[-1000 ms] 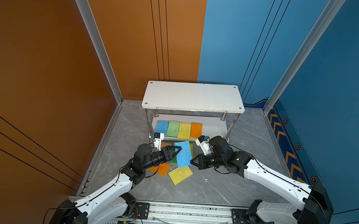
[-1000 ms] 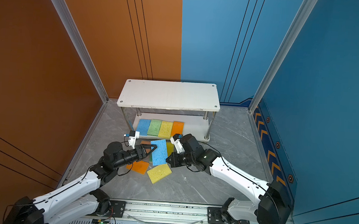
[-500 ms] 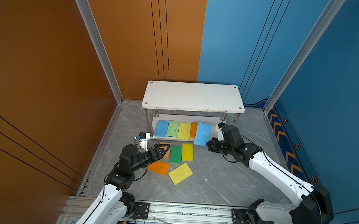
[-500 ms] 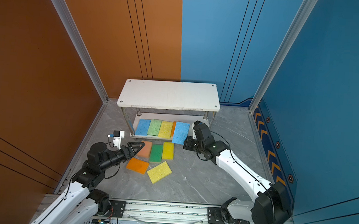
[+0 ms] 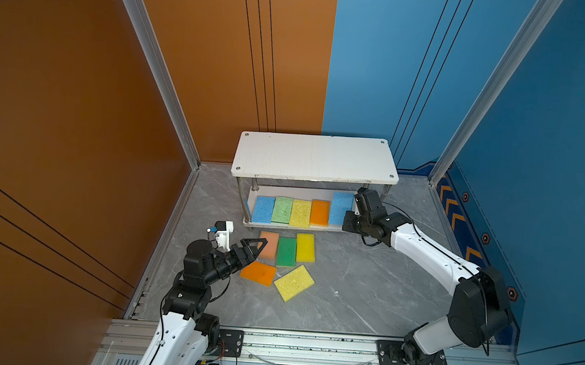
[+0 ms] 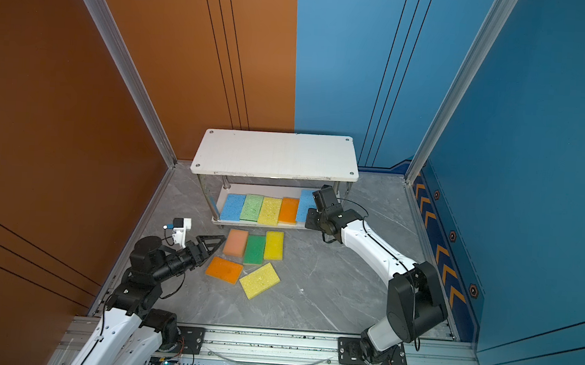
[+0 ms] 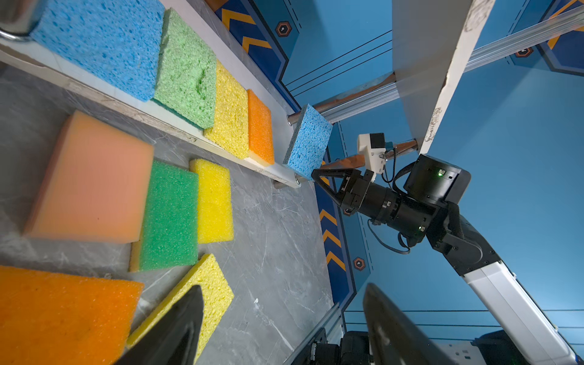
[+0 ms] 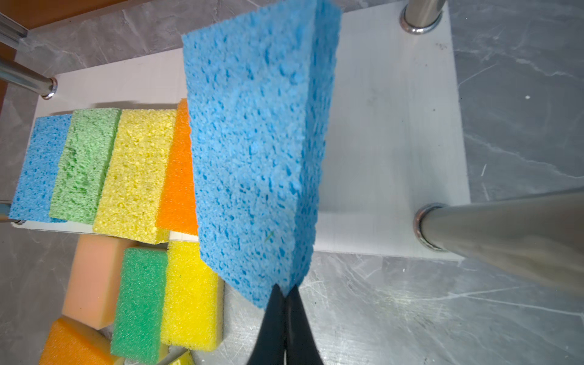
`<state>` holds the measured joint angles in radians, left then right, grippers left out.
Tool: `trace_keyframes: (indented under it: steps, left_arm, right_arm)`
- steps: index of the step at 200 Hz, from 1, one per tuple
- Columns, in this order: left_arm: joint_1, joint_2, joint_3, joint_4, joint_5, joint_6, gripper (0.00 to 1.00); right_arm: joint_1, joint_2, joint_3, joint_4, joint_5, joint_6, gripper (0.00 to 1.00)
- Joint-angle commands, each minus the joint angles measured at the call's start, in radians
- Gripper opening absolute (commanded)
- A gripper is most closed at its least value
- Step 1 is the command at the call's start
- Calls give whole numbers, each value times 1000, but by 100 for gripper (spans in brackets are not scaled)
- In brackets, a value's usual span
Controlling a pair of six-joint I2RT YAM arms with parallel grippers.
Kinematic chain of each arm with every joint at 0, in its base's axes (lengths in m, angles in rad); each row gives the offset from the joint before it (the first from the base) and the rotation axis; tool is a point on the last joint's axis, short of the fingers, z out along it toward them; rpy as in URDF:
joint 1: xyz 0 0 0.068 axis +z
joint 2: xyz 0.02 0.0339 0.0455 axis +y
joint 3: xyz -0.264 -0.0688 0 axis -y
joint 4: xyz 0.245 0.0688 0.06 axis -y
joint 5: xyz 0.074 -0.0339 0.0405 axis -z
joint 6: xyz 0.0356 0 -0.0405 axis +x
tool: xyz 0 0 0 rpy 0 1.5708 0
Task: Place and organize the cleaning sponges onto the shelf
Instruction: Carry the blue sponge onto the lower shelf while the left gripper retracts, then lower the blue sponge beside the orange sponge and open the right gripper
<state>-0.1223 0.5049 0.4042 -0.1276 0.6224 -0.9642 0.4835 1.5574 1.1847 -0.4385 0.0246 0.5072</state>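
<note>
In both top views, the shelf (image 5: pixel 315 157) stands at the back. Four sponges lie side by side on its lower board (image 5: pixel 274 225). They are the flat blue sponge (image 5: pixel 263 209), the light green sponge (image 5: pixel 282 209), the shelf yellow sponge (image 5: pixel 300 213) and the shelf orange sponge (image 5: pixel 320 212). Your right gripper (image 5: pixel 347 225) holds the second blue sponge (image 5: pixel 341 208) at the right end of that row.

On the floor (image 5: pixel 365 283) in front, the pink sponge (image 5: pixel 269 244), the dark green sponge (image 5: pixel 286 251) and the bright yellow sponge (image 5: pixel 305 247) lie side by side. Closer to the arms' bases are the floor orange sponge (image 5: pixel 258 273) and the crooked yellow sponge (image 5: pixel 294 283). Your left gripper (image 5: pixel 257 249) is at the pink sponge's left edge.

In the left wrist view, your left jaws stand wide apart with nothing between them. The floor orange sponge and the crooked yellow sponge are close by. Farther off, the second blue sponge is tipped up at the end of the lower board. You cannot tell if it touches the board.

In the right wrist view, your right jaws are pinched tight on one edge of the second blue sponge. It stands up on its side over the bare white part of the lower board. It hides part of the shelf orange sponge.
</note>
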Motion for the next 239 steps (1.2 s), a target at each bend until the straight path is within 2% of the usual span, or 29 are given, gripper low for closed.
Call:
trace_keyframes:
  steps: [1,131,239]
  left_arm:
    - [12,-1,-5,-15,37,21,80]
    - [23,0,-24,-2,51,9,80]
    - [27,14,-34,23,62,-5,80]
  right_arm:
    - [-14,22,36,-29,25,-33,0]
    - [-51,118,64,-29,-80,-52,0]
    - [-63,157,86,-51,-117,-59,0]
